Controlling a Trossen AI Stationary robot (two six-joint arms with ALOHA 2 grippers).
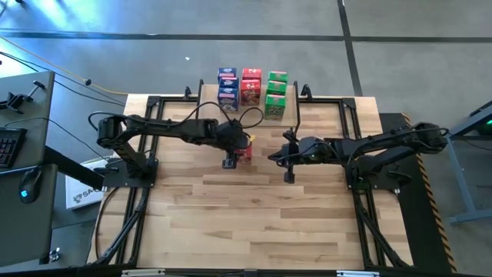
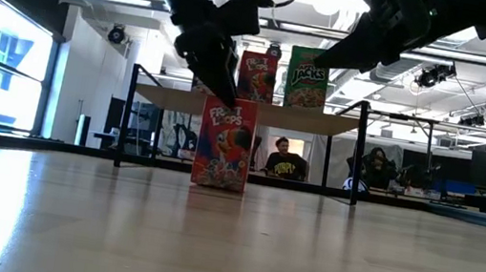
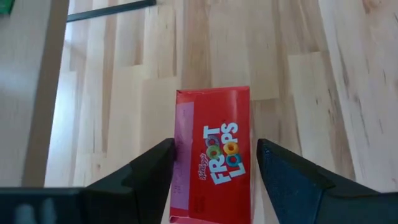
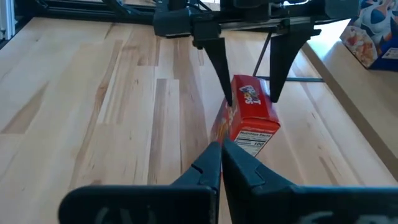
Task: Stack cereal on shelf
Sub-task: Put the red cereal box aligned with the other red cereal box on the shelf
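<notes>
Status: stacking is mostly done, by the look of it. On the shelf (image 1: pixel 231 91), at the 12 o'clock edge of the worktop (image 1: pixel 254 208), boxes stand in three colour groups: blue boxes (image 1: pixel 227 86) toward 9 o'clock, red boxes (image 1: pixel 250 86) in the middle, green boxes (image 1: pixel 276 94) toward 3 o'clock. The exact count per group cannot be read from above.

Remaining: one red box (image 1: pixel 244 150) stands upright on the worktop, near the shelf on its 6 o'clock side. No other loose box is visible.

Left tool (image 3: pixel 214 165): fingers spread, straddling the red box top. The left finger (image 3: pixel 152 168) lies at the box edge; a gap shows at the right finger (image 3: pixel 286 174). Whether a grip is made cannot be confirmed; treat as released.

Right tool (image 4: pixel 221 155): clenched, empty, hovering at 3 o'clock of the red box, apart from it.

Judged next requirement: close on the red box, lift, and place it on the red group
</notes>
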